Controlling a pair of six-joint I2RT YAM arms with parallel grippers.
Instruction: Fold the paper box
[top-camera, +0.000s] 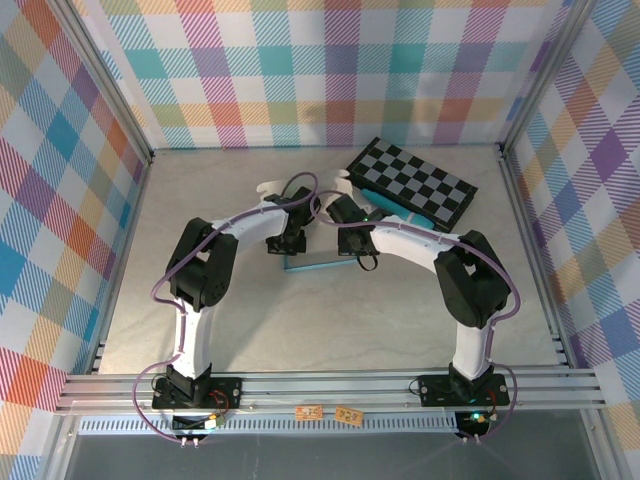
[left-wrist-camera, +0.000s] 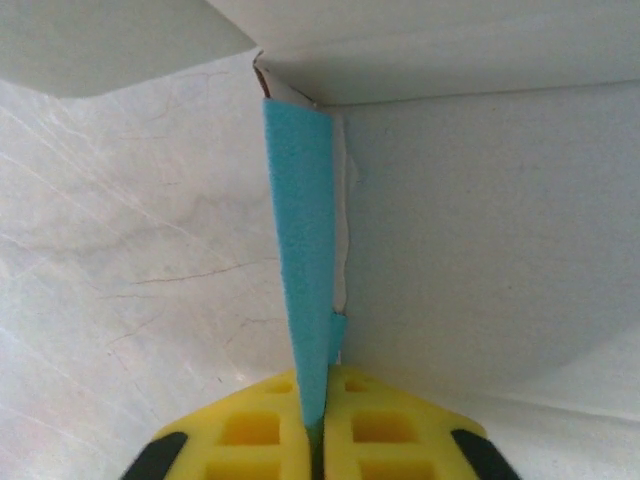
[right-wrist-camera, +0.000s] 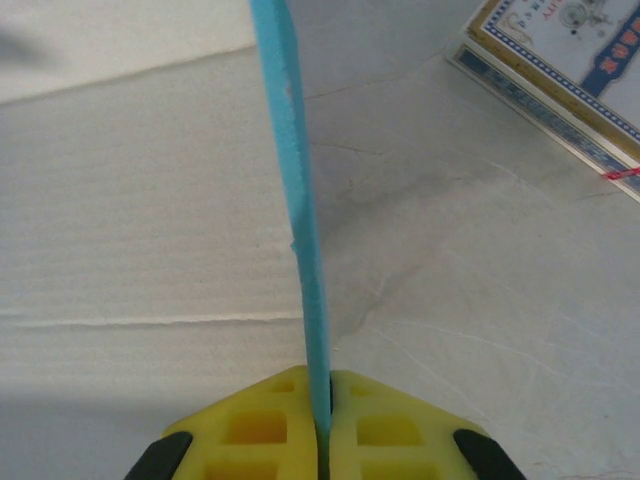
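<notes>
Though arms (top-camera: 240, 228) cover the paper box (top-camera: 315, 264), a teal edge shows.

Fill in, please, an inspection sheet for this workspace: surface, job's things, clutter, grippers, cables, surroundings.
surface: pale table, marbled look, no spill seen.
job's things: the paper box, teal outside, grey-white inside, partly folded, with a wall upright at each gripper.
clutter: checkerboard at the far right; slim teal object against its near edge; two orange tags near the front rail.
grippers: left gripper shut on one teal wall of the box; right gripper shut on another.
cables: purple cables loop beside each arm.
surroundings: plaid walls on three sides; metal frame in front.
</notes>
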